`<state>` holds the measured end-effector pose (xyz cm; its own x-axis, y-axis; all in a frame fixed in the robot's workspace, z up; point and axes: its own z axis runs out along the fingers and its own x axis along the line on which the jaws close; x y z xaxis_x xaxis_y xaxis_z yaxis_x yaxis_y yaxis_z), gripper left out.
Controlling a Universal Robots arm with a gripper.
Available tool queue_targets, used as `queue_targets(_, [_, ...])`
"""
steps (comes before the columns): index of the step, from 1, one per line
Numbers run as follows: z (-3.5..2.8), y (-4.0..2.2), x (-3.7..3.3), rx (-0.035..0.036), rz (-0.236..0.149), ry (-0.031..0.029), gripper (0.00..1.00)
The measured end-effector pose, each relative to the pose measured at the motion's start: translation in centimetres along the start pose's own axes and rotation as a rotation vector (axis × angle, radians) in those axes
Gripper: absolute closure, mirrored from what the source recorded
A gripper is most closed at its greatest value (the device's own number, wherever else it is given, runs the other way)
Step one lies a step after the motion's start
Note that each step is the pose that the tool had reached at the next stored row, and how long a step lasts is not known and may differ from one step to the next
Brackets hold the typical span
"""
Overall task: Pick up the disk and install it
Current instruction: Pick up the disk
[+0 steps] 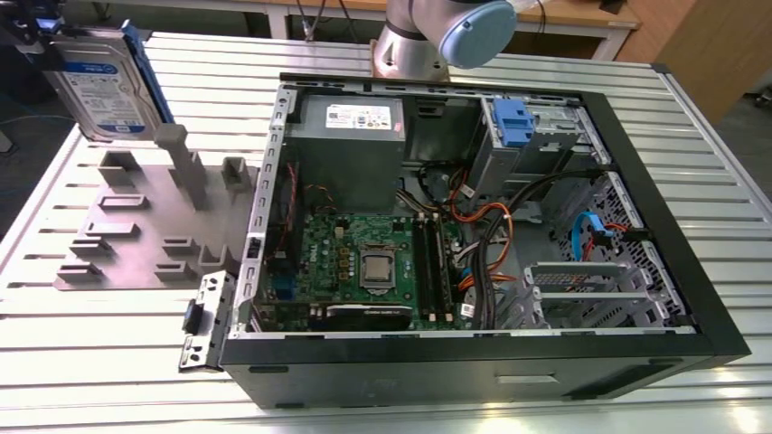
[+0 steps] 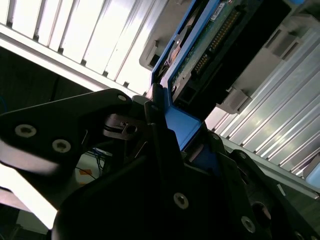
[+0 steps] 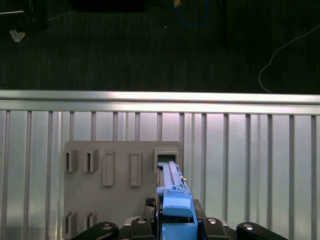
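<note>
The disk (image 1: 107,86), a silver-grey drive with a white-and-blue label in a blue carrier frame, stands upright at the exterior view's far left, over the back of the grey holder fixture (image 1: 133,226). My gripper (image 1: 42,41) grips its upper end and is shut on it. In the first wrist view the disk (image 3: 175,200) appears edge-on between the black fingers of the gripper (image 3: 175,222). Its lower end is clear above the fixture, out of the slot (image 3: 167,160). The second wrist view shows the blue carrier (image 2: 182,127) and the drive's circuit board (image 2: 210,45).
The open computer case (image 1: 675,307) lies to the exterior view's right of the fixture, with a power supply (image 1: 350,117), motherboard (image 1: 362,262), cables and a blue bracket (image 1: 513,122) in the drive bay. The arm's base (image 1: 417,41) stands behind the case. Past the fixture is the table edge (image 3: 160,96).
</note>
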<state>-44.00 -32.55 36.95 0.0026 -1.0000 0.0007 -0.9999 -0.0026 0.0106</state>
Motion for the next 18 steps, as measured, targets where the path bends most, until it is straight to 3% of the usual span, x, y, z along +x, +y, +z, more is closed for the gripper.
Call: queue_targets(18, [-1.01, 0.01, 0.00, 0.0001, 0.000, 0.0000, 0.64])
